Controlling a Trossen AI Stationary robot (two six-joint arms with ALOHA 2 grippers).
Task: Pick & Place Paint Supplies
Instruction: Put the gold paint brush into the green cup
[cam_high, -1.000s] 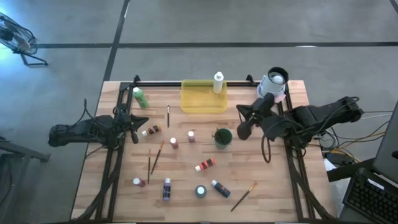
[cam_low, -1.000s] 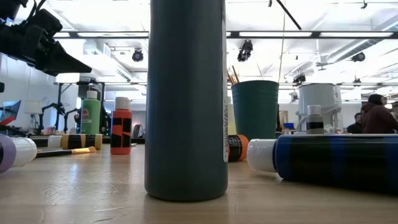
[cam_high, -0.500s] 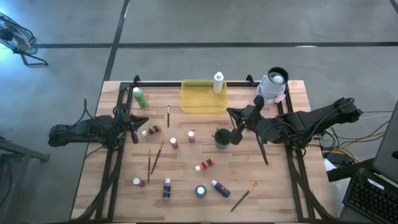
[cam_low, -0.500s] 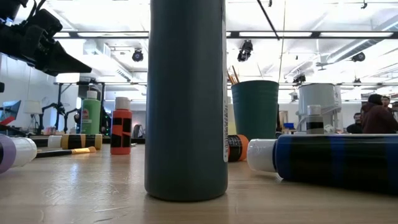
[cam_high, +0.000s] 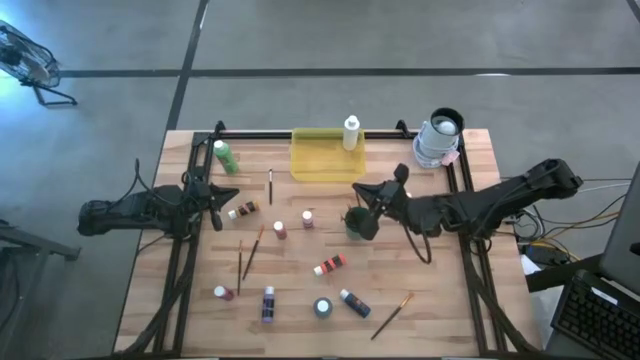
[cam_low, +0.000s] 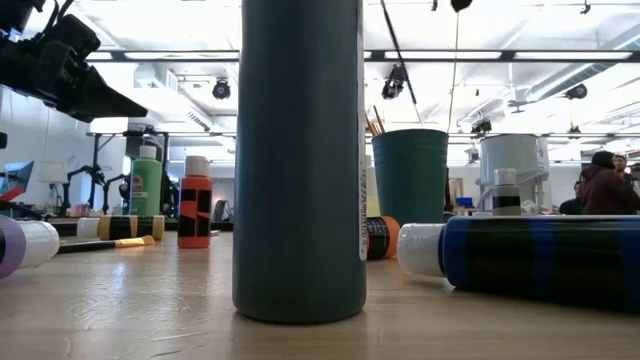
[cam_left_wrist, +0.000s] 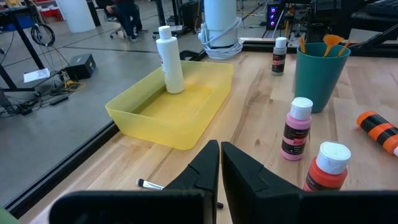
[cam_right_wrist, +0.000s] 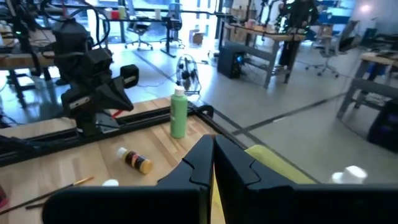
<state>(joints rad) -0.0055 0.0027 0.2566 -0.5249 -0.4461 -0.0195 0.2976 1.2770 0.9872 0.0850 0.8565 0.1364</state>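
Several small paint bottles lie or stand on the wooden table, among them a green one (cam_high: 224, 156), an orange-and-black one on its side (cam_high: 330, 265) and a blue one (cam_high: 268, 305). A white bottle (cam_high: 351, 133) stands in the yellow tray (cam_high: 320, 165). Thin brushes (cam_high: 252, 250) (cam_high: 391, 315) lie flat. My right gripper (cam_high: 364, 222) is shut and empty, right beside or over the dark green cup (cam_high: 350, 226), which holds orange brushes (cam_left_wrist: 329, 43). My left gripper (cam_high: 216, 207) is shut and empty at the table's left.
A white cylinder wrapped in cable (cam_high: 440, 138) stands at the far right corner. A black rail (cam_high: 260, 133) runs along the far edge. A teal bottle (cam_high: 322, 308) stands near the front edge. People sit in the room behind the table.
My right gripper has gone from the right side toward the table's left, its arm stretching out, and now stands at the dark green cup. Its fingers stay shut.
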